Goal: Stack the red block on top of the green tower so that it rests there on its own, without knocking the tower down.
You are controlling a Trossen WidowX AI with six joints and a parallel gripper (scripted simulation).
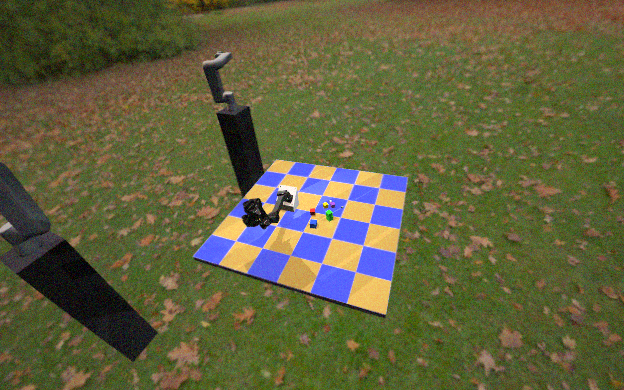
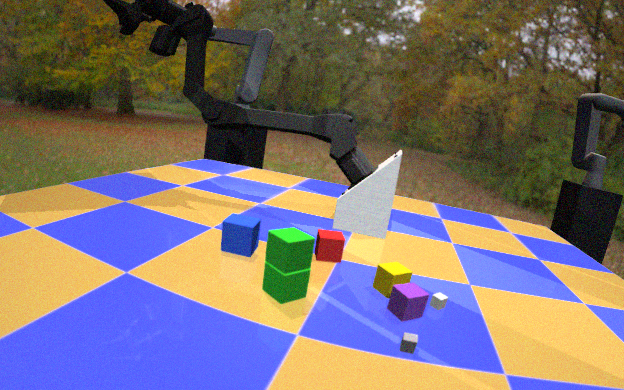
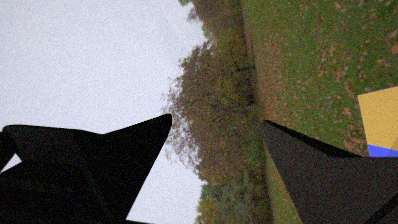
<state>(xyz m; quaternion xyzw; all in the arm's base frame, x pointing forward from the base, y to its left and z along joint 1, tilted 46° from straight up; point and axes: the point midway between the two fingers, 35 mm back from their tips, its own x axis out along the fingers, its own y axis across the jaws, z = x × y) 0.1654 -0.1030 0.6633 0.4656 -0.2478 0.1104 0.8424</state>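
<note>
We see the jaws spread wide, gripping nothing, raised far left of the blocks. The red block (image 2: 329,245) rests on the bench (image 2: 91,300), just behind the green tower (image 2: 288,270), awaiting pickup.

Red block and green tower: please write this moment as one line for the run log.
claw: open, empty, far from blocks | small red cube block: on checkered board | two-cube green tower: upright | stacking: not started
</note>
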